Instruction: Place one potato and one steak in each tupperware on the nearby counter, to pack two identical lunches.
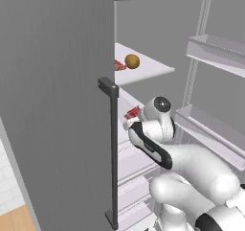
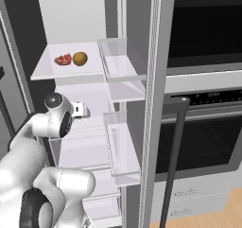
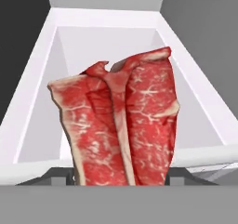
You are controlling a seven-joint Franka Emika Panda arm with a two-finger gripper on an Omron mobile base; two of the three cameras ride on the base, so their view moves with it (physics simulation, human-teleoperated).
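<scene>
View into the open refrigerator. My arm reaches into the cabinet at mid height, between the grey door with its dark vertical handle on the left and the clear door bins on the right.

My fingers are pinching a steak, which stands nearly upright in the hand view with a fingertip showing on each side of its lower end. It is red-pink with pale streaks and folded lengthwise along a central crease. Behind it lies a white drawer, its walls narrowing toward the far end. In the left base view a small red edge of this held steak shows just left of my wrist.

On the upper shelf, well above my hand, rest a second steak and a golden-brown potato. They lie just beside each other, steak to the left and potato to the right; I cannot tell whether they touch. The same pair shows in the left base view, the steak partly hidden by the door edge and the potato in full.

To the right of the refrigerator stands a dark oven with a long handle.
</scene>
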